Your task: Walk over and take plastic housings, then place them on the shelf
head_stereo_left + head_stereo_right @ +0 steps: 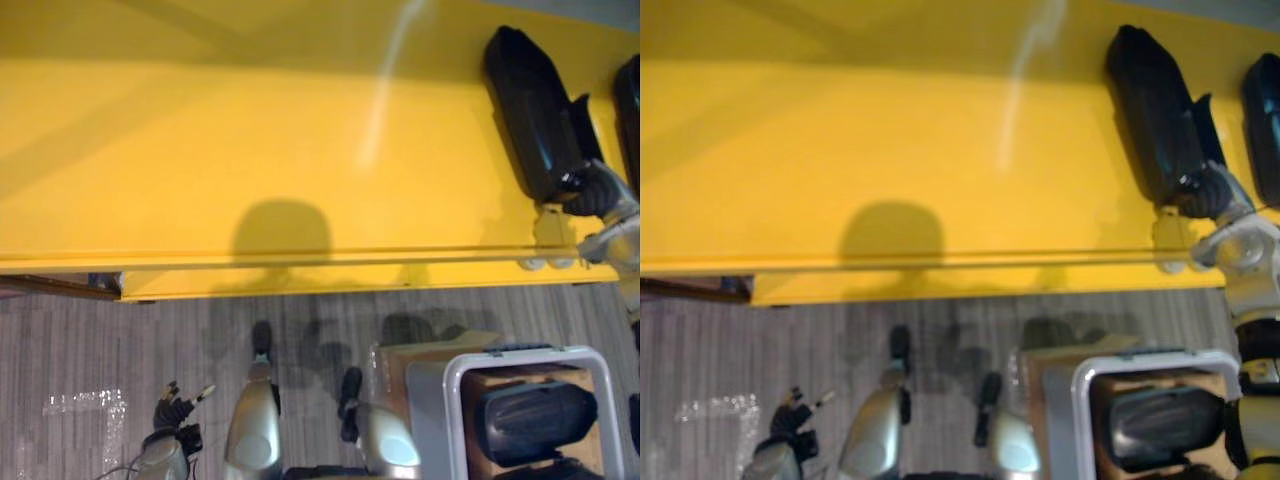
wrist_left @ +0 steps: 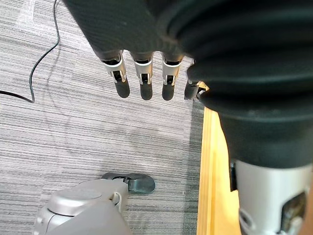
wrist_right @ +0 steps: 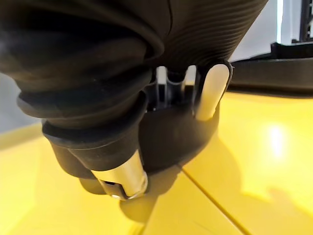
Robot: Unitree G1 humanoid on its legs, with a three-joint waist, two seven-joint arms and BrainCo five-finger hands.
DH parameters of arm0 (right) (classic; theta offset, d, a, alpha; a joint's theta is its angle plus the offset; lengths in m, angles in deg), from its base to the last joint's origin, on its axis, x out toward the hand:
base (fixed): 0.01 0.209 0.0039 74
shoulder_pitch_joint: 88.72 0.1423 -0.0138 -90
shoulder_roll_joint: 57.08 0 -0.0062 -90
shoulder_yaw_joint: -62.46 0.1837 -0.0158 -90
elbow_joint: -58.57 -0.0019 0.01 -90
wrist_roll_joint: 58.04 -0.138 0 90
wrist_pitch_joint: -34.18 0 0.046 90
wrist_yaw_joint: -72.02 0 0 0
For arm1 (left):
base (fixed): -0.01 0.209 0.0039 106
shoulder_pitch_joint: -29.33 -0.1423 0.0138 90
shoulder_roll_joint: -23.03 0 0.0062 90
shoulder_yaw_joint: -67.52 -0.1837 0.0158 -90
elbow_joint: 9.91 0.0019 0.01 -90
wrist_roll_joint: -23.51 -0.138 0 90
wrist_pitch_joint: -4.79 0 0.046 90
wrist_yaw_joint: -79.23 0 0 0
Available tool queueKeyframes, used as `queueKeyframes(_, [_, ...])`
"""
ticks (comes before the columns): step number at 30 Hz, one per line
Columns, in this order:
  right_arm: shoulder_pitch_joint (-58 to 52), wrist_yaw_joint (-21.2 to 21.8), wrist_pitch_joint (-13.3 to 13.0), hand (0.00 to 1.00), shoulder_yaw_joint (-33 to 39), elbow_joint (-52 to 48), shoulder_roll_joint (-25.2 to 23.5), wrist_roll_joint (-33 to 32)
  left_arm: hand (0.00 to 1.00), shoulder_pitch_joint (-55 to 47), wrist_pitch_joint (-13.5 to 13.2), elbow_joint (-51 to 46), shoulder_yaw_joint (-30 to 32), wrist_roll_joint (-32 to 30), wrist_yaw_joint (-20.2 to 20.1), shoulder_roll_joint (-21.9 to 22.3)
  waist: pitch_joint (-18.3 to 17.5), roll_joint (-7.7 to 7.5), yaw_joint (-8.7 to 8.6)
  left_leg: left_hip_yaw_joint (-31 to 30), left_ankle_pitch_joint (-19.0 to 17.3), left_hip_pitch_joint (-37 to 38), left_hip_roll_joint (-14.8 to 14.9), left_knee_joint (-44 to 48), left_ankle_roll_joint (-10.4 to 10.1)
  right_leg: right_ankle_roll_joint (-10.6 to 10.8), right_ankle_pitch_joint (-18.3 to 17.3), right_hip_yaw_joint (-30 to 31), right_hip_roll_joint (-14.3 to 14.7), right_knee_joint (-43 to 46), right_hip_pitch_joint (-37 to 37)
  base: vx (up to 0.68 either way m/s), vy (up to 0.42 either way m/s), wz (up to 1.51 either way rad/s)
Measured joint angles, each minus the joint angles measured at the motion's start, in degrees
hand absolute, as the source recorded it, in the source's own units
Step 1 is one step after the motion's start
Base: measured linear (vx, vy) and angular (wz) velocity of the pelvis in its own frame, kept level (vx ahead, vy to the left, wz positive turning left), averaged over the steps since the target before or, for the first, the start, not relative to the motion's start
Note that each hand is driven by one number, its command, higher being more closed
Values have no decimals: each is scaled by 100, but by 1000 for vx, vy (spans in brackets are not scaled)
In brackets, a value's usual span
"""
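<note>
Left eye view: the right hand has its fingers wrapped round the near end of a black plastic housing, which lies on the yellow shelf near its front edge. A second housing lies just beside it on the shelf. On the floor, a grey-rimmed crate holds at least one further housing.

Status, as judged: placement of the current housing is nearly complete; letting go is pending, and the crate contents remain to be transferred.

The left hand hangs low over the carpet, fingers straight and empty.

No legible writing can be made out.
</note>
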Motion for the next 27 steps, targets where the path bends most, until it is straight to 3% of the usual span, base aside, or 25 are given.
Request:
queueKeyframes(11, [264, -445, -394, 100, -294, 86, 0, 221, 0, 21, 2, 12, -35, 0, -2, 26, 8, 74, 9, -115, 21, -77, 8, 1, -25, -33, -91, -79, 10, 142, -88, 7, -14, 4])
queueKeyframes(16, [510, -478, -590, 100, -514, 127, 6, 220, 0, 151, -2, 11, -37, 3, 0, 34, 10, 189, 85, -126, 30, -69, 16, 1, -33, -43, -97, -88, 15, 175, -87, 0, 0, 0])
queueKeyframes(21, [623, -420, -533, 100, -619, 105, 8, 181, 0, 155, -2, 12, -37, 3, 2, 34, 7, 206, 103, -127, 31, -69, 16, 1, -37, -45, -99, -93, 13, 183, -87, 0, 0, 0])
queueKeyframes(27, [619, -274, -169, 100, -617, -98, 7, -405, 0, 155, -4, 11, -38, 2, 2, 37, 10, 220, 102, -123, 32, -64, 16, 2, -35, -45, -99, -91, 12, 186, -87, 0, 0, 0])
